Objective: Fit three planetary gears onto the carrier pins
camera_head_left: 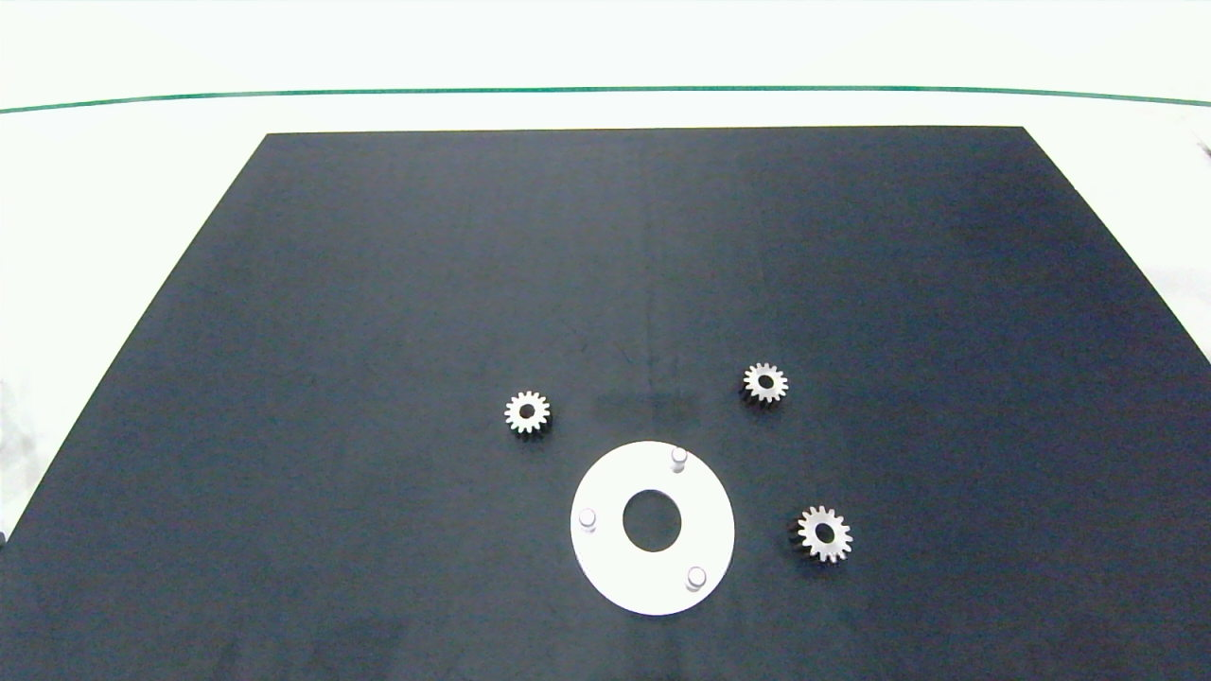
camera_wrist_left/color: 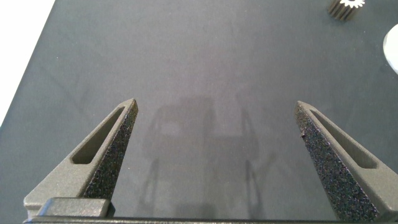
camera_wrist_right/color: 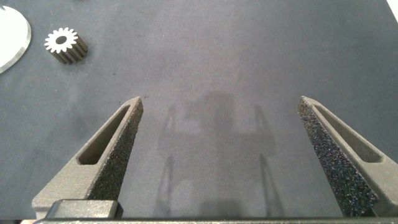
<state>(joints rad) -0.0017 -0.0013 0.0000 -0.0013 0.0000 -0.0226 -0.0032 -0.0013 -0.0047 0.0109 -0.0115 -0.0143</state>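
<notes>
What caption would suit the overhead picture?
Three small gears lie loose on a dark mat around a white disc with three bare pins.

Black mat point(camera_head_left: 378, 284) carries gears point(camera_head_left: 527, 413); pinned disc point(camera_head_left: 653, 582)

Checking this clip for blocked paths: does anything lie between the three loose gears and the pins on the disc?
Nothing visible does. The gears lie flat on the dark mat around the disc, apart from it, and all three pins stand bare.

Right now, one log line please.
gears: three loose on mat | pegs: bare | left hand: open, empty | right hand: open, empty
</notes>
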